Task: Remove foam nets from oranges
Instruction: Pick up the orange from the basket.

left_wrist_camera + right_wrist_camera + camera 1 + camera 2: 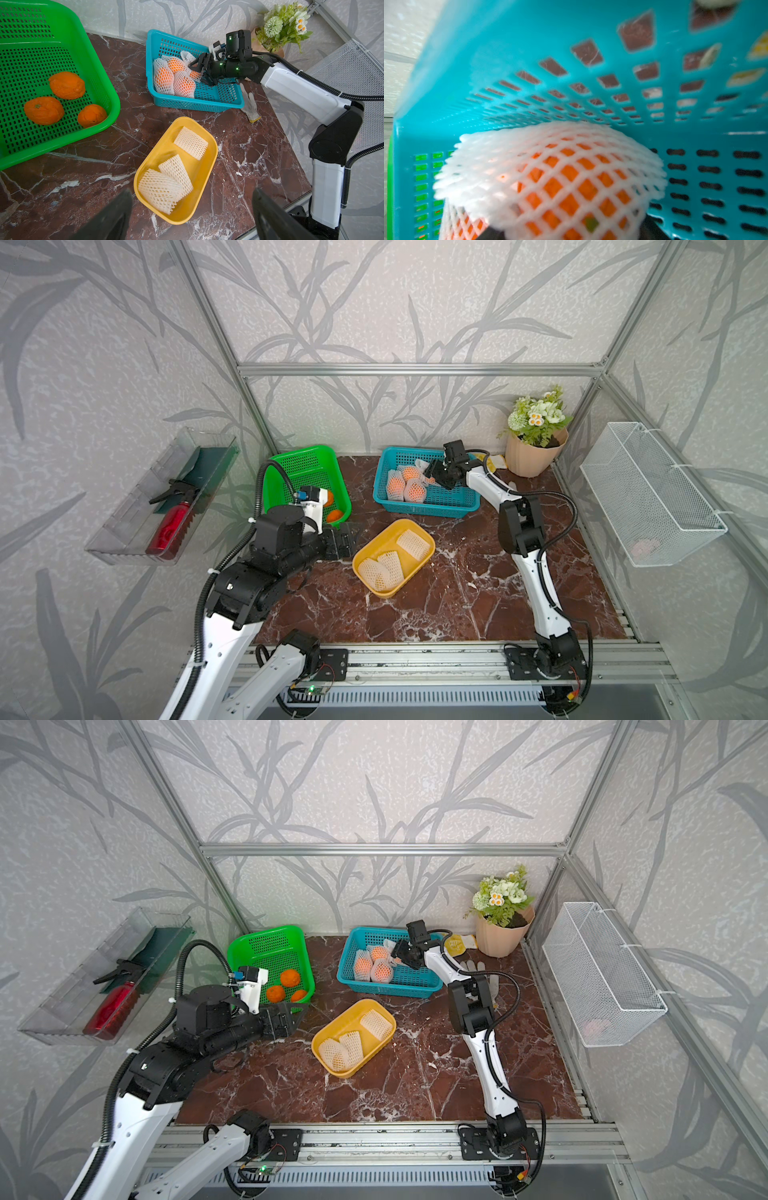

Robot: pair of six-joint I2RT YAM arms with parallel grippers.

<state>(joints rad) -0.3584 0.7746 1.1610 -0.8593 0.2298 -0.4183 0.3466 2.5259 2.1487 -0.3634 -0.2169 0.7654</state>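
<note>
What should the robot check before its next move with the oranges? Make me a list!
1. The right gripper straddles a netted orange in the blue basket: ok.
2. Its hold on that orange is firm: cannot tell.
3. The left gripper is open and empty: ok.
4. The yellow tray has room beside its three foam nets: ok.
5. The green basket has room beside its three bare oranges: ok.

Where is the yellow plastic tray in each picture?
Top view: the yellow plastic tray lies mid-scene, in front of the blue plastic basket.
Top view: same spot.
Left wrist: in front of that basket.
Right wrist: not in it.
Shared landmark: the blue basket.
</note>
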